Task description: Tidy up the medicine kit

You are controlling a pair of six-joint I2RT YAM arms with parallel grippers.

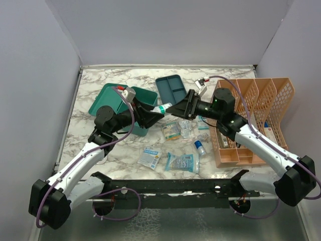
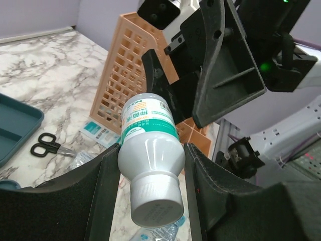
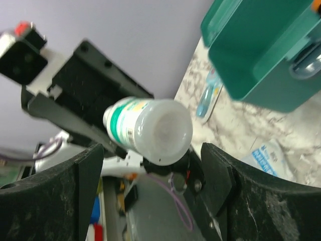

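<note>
With the left gripper (image 2: 150, 150) clamped on the white bottle (image 3: 150, 130) and the right gripper (image 3: 150, 148) spread around its base, seemingly not touching, an early release would drop it short of the medicine kit (image 1: 103, 100), at its three o'clock from above.

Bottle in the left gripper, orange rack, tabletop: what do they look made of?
Bottle: seemingly plastic, with a glossy whitish body showing highlights, a ribbed cap and a printed green label.
Orange rack: likely moulded plastic, matte, uniform colour, square mesh holes.
Tabletop: marble pattern, grey veins on white. Real stone or printed laminate, cannot tell.
</note>
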